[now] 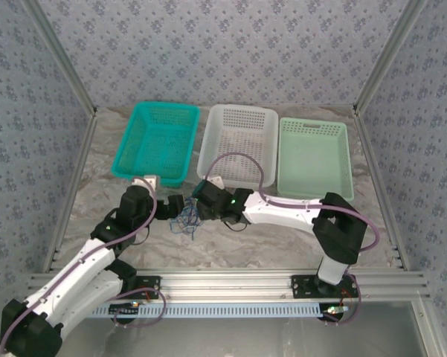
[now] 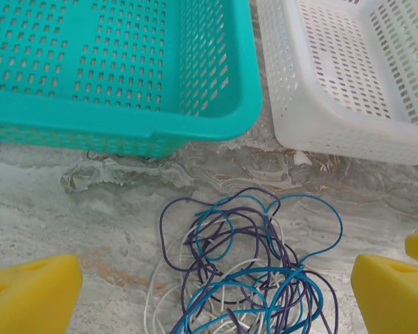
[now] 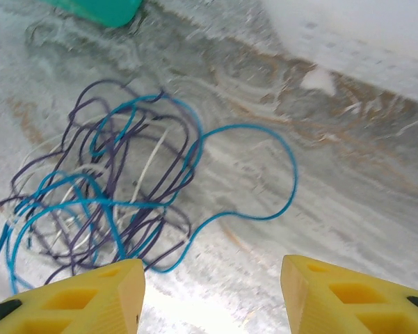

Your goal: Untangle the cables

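Observation:
The cables (image 1: 186, 221) lie in one tangled heap of thin blue, dark purple and whitish wires on the marble tabletop, in front of the baskets. In the left wrist view the heap (image 2: 250, 271) sits between the wide-apart yellow fingers (image 2: 31, 292) of my left gripper (image 2: 215, 299), which is open and holds nothing. My right gripper (image 3: 212, 296) is open too, over bare table just right of the tangle (image 3: 104, 195). One blue loop (image 3: 288, 177) trails out ahead of it. From above, the left gripper (image 1: 175, 210) and the right gripper (image 1: 199, 210) flank the heap.
Three baskets stand in a row behind the cables: teal (image 1: 137, 169), white (image 1: 208, 152) and pale green (image 1: 284, 160). The teal basket's wall (image 2: 125, 132) and the white one's (image 2: 334, 132) are close ahead of the left gripper. Metal rails edge the table.

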### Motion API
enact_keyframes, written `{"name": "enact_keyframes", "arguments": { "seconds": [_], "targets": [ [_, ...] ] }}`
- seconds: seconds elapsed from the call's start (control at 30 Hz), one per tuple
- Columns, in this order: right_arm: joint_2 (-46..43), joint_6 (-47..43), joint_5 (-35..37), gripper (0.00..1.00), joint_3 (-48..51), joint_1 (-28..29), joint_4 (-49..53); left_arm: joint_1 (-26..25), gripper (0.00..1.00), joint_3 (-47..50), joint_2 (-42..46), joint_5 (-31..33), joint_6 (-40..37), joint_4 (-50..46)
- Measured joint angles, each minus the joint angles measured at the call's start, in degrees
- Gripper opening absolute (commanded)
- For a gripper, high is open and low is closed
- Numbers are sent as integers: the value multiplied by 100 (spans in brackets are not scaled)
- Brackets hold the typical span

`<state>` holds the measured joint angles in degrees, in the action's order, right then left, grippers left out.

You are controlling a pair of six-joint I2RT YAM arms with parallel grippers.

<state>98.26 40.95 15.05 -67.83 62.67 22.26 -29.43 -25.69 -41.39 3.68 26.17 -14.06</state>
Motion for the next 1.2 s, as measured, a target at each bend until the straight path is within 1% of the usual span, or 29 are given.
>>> {"name": "enact_keyframes", "arguments": {
  "seconds": [0.23,0.3,0.37,0.47,0.57,0.6,0.77,0.9,1.07,1.2],
  "targets": [
    [195,-2,-516,56,-57,258,-107,-28,97,90,26,-175,205,-63],
    [415,-7,-599,53,-153,271,-170,-37,97,92,70,-197,243,-107],
    [634,-39,-682,43,-214,249,-249,-37,97,101,129,-199,280,-118],
    [833,-63,-743,24,-219,170,-337,-37,97,155,232,-197,352,-122],
    [817,-46,-715,5,-129,61,-474,-37,96,205,262,-199,415,-118],
    [761,-48,-699,1,-26,31,-566,-39,95,221,267,-201,442,-111],
    [52,4,-586,0,918,-181,-828,-170,93,256,260,-264,494,-94],
    [-625,-72,-459,0,1377,-212,-769,-404,90,260,223,-328,498,61],
    [-1327,-223,-437,0,1908,-195,-946,-1097,86,260,-216,-365,501,448],
    [-1523,-380,-719,0,2490,-275,-1397,-1515,83,260,-793,-341,472,619]
  ]
}}
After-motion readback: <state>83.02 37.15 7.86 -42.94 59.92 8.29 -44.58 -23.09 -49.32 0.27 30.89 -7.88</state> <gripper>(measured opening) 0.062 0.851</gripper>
